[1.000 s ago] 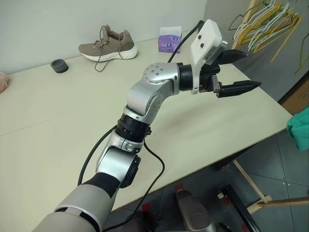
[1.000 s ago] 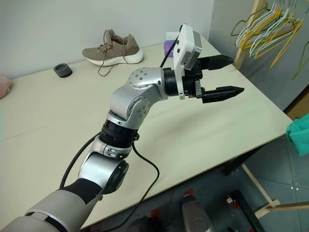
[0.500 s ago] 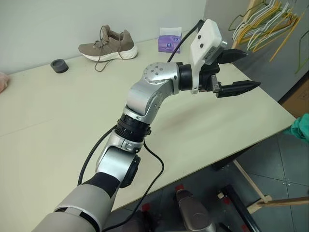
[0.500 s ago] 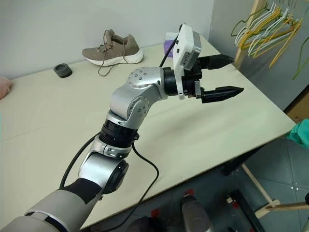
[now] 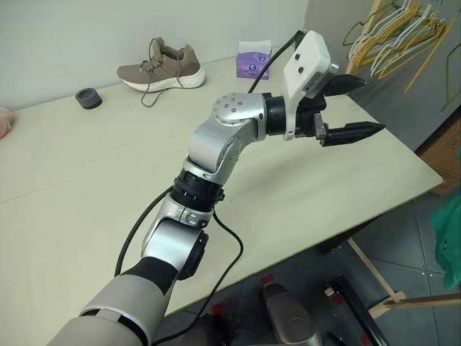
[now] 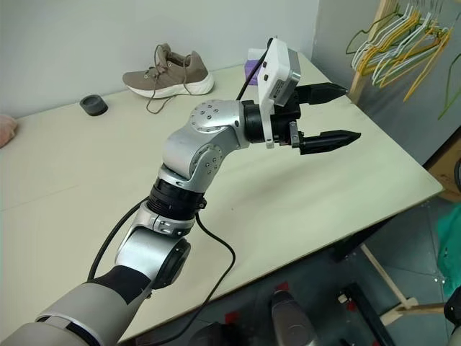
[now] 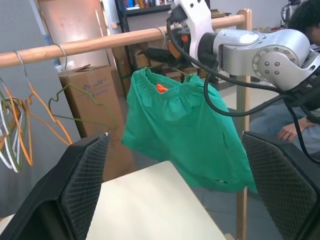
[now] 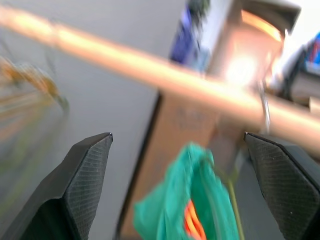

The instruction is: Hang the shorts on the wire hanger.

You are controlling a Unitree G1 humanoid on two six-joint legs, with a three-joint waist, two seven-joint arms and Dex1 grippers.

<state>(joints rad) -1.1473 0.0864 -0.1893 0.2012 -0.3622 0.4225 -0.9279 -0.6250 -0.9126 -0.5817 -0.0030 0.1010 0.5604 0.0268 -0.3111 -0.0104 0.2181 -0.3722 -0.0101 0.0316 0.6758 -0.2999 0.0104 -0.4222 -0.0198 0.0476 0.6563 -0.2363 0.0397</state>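
Note:
The teal-green shorts (image 7: 187,132) hang below a wooden rod (image 7: 100,43), with the orange drawstring showing at the waistband. They show as a teal blur (image 5: 451,241) past the table's right edge. The thin wire hanger (image 8: 231,189) runs up beside them to a hook on the rod. My right gripper (image 8: 177,135) is open, fingers wide apart, a little way back from the shorts; its black fingers (image 7: 156,53) sit just above the waistband. My left gripper (image 5: 374,104) hovers open over the table's right side, facing the shorts.
The pale table (image 5: 86,166) carries a tan shoe (image 5: 162,65), a purple tissue box (image 5: 252,61), a small black ring (image 5: 88,97) and a pink cloth (image 5: 3,119). Yellow and pale green hangers (image 5: 392,36) bunch on the rack. A cardboard box (image 7: 90,92) and a seated person (image 7: 295,127) are behind.
The teal shorts at the right edge have shifted lower in the head views and now blur. The left arm has kept still.

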